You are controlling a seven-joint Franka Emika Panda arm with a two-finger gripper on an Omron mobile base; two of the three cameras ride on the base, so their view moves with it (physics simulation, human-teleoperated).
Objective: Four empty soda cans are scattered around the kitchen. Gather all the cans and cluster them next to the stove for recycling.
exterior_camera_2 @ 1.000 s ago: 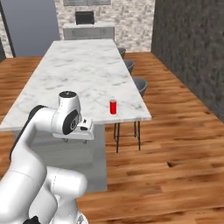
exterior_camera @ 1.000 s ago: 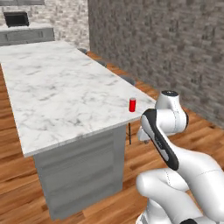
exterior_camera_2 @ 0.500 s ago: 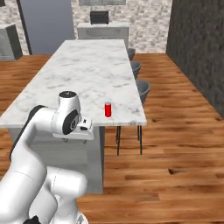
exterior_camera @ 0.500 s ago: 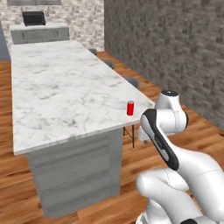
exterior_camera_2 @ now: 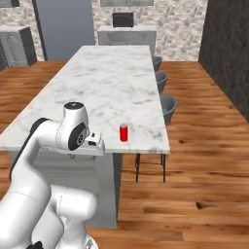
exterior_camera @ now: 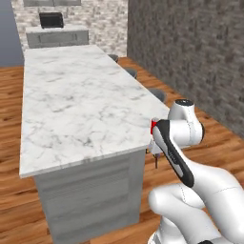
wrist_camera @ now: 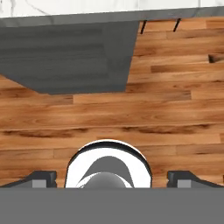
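In the left base view we see a long white marble island [exterior_camera: 81, 100] with grey panelled sides, its top smooth and veined. A sliver of a red soda can [exterior_camera: 153, 126] peeks out at 3 o'clock near the island's near right corner, mostly hidden behind the arm. Wood floor lies open along the island's right side, beside a dark brick wall [exterior_camera: 190, 52].

In the right base view the can [exterior_camera_2: 124, 132] stands upright near the island's [exterior_camera_2: 112, 87] near edge, close to the right corner, apart from the arm. Three grey stools [exterior_camera_2: 165, 104] line the right side, at 2 o'clock from the can.

In the hand view we look down at plank floor [wrist_camera: 131, 113] and the island's grey side panel [wrist_camera: 65, 57]. The gripper [wrist_camera: 111, 179] stands spread wide, holding nothing; its tips are cut off at the bottom.
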